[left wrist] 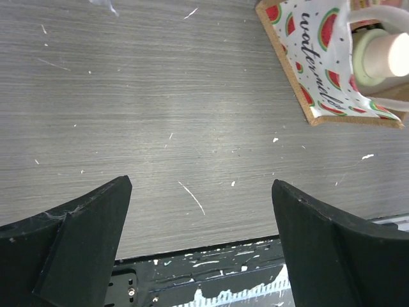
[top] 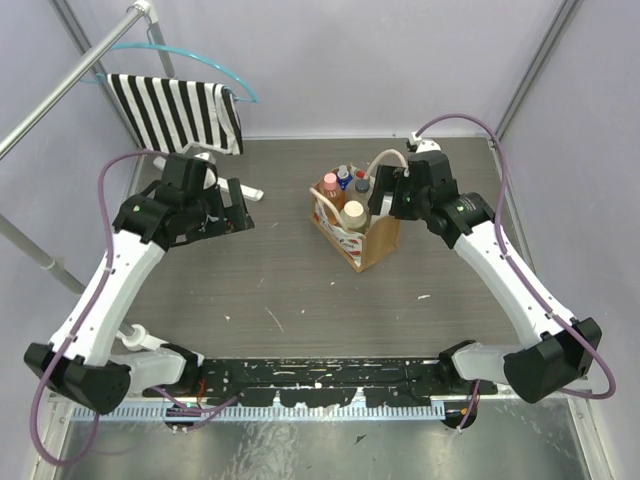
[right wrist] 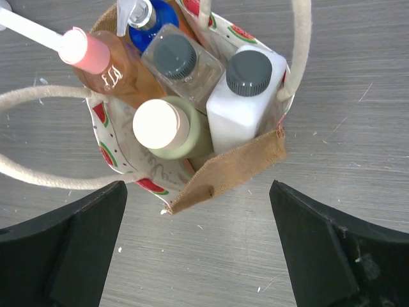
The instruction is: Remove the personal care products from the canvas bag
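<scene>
First pick pending: bottles (right wrist: pixel 166 128) all in bag (right wrist: pixel 230 169). Right gripper (right wrist: pixel 197 188) spread wide above it; white bottle (right wrist: pixel 239 115) at 1 o'clock, so drop and pinch cap (right wrist: pixel 249 72). Left gripper (left wrist: pixel 201 184) spread too, idle.

Canvas bag (right wrist: pixel 238 167) standing; bottles (right wrist: pixel 238 112) inside (all upright).

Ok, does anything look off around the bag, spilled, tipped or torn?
Nothing spilled or tipped. The canvas bag stands upright with the bottles inside. One brown side wall sags outward at its rim, so the mouth is lopsided. White flecks on the table look like old scuffs.
</scene>
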Tool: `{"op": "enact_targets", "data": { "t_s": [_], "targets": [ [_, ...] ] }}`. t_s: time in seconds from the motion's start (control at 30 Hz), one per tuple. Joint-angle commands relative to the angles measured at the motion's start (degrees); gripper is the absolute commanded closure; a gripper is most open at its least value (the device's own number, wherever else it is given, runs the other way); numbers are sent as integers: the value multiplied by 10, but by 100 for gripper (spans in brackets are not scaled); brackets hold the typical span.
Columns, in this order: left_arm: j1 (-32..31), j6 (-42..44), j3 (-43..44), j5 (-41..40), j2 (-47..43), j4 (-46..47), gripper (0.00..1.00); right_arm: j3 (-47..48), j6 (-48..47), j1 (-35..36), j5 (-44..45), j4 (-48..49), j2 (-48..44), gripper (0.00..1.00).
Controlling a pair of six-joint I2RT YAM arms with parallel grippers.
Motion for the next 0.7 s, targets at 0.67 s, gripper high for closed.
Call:
{"op": "enact_targets", "data": {
  "t_s": [0.67],
  "targets": [
    [-36, -11, -30, -2, -41, 24, 1, 69, -9, -28, 39, 59, 163, 11]
  ]
}}
